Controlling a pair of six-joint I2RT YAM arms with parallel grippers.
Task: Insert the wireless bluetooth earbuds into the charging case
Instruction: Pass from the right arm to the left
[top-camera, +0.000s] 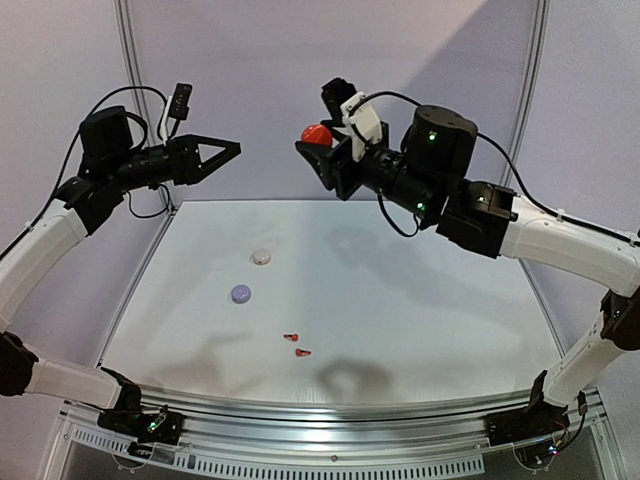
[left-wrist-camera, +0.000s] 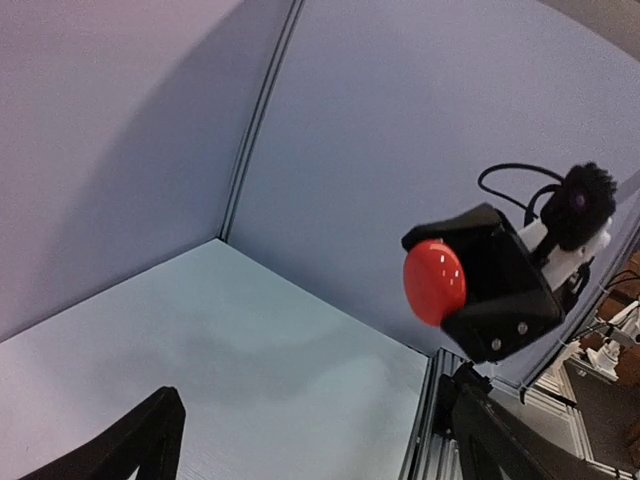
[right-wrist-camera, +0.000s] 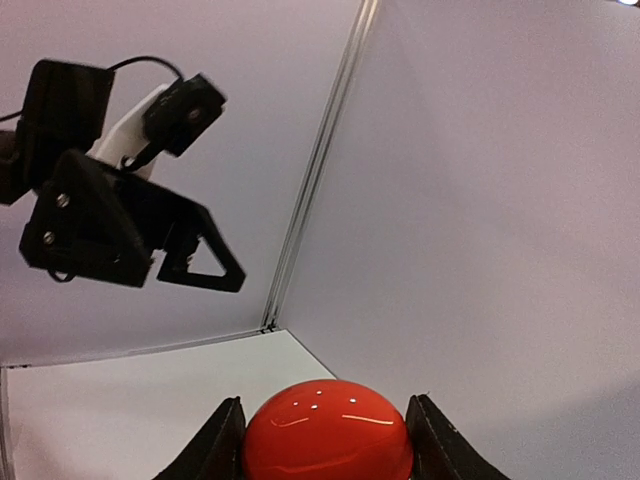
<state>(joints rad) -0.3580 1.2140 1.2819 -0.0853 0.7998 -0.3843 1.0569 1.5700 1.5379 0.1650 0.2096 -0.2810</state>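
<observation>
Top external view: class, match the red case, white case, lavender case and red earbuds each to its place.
1 red case
2 white case
3 lavender case
4 red earbuds

A on the table, nearest its front edge
B held up in the right gripper
C on the table, farthest back
D on the table, between the other two spots

Pairs: 1-B, 2-C, 3-D, 4-A

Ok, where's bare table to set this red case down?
The table is bare on its right half, right of the red earbuds, and along the far strip behind the white case. Crowded left of centre: white case, lavender case, earbuds.
</observation>
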